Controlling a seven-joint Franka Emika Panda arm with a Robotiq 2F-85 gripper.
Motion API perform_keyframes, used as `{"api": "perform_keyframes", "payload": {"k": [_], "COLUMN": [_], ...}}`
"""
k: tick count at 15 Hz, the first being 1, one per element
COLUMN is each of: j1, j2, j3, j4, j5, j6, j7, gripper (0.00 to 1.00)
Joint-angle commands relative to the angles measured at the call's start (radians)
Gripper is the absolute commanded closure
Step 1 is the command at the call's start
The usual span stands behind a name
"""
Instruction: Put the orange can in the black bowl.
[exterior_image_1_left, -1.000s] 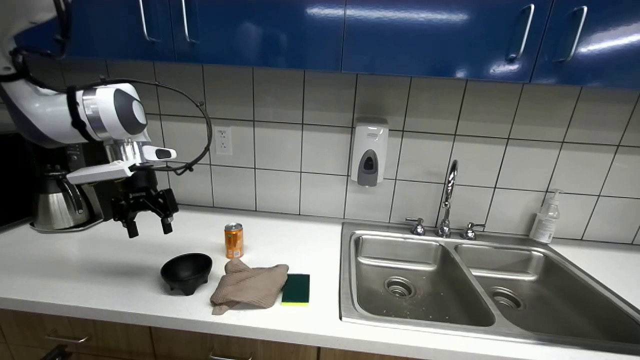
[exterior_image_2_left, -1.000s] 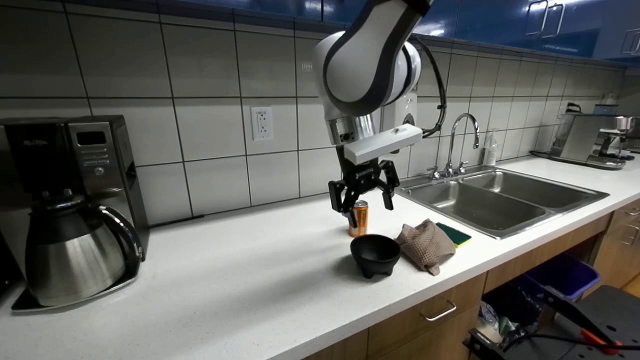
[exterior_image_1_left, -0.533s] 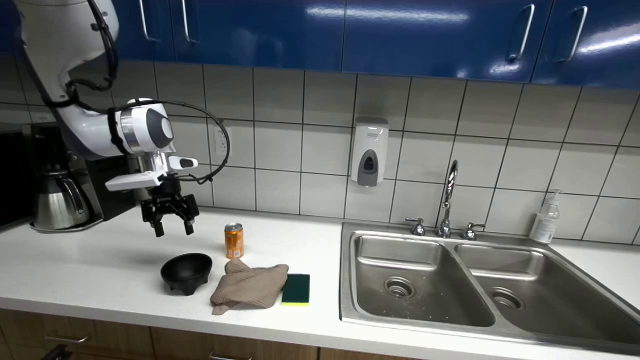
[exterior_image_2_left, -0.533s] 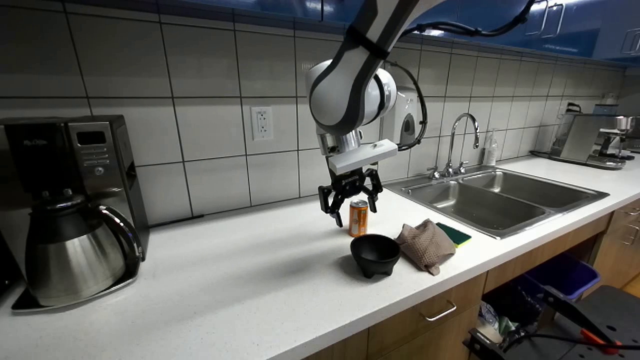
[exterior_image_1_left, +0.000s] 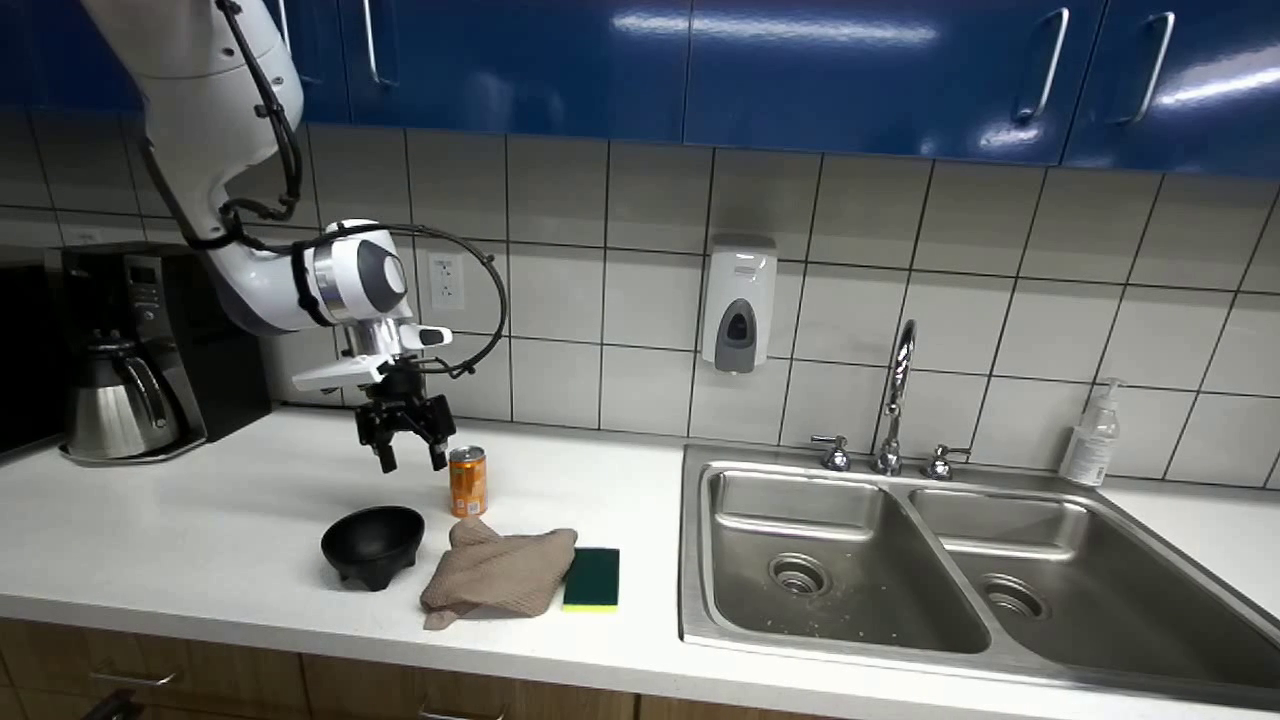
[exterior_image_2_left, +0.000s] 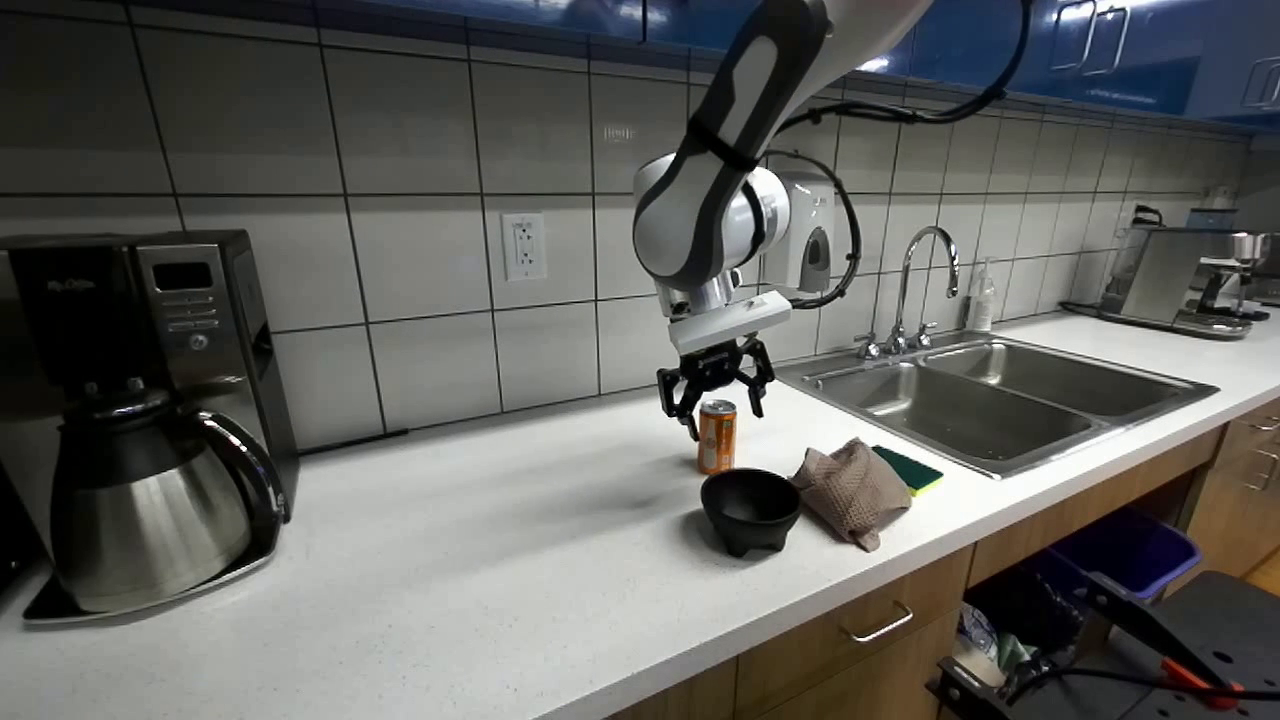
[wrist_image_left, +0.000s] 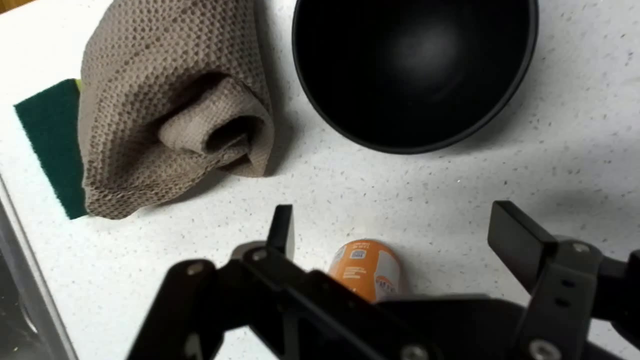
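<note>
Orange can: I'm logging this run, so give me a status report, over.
Tool open, holding nothing. Orange can upright on counter, not yet in black bowl. Brown cloth beside black bowl, probably not in the way.

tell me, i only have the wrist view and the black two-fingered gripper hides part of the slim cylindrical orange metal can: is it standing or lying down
Observer: It is standing: in both exterior views the slim cylindrical orange metal can shows its silvery top facing up.
Operator: ok and the smooth round black bowl, does it sit flat or on feet
Observer: On short stubby feet, visible in both exterior views.
Operator: last one, that straight grey metal edge at my lower left, whats it part of
Observer: A rectangular grey metal sink; both exterior views show that it has two basins.
</note>
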Motion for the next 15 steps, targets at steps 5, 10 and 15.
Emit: {"api": "perform_keyframes", "payload": {"k": [5, 10, 15], "j1": [-0.013, -0.029, -0.036], "j2": [0.078, 0.108, 0.127], "j3": [-0.065, -0.079, -0.075], "j4": [0.103, 0.144, 0.169], "j5": [0.048, 0.085, 0.12], "j6": [-0.004, 0.026, 0.058], "j7": [0.02, 0.01, 0.0], "gripper": [0.0, 0.0, 0.0]}}
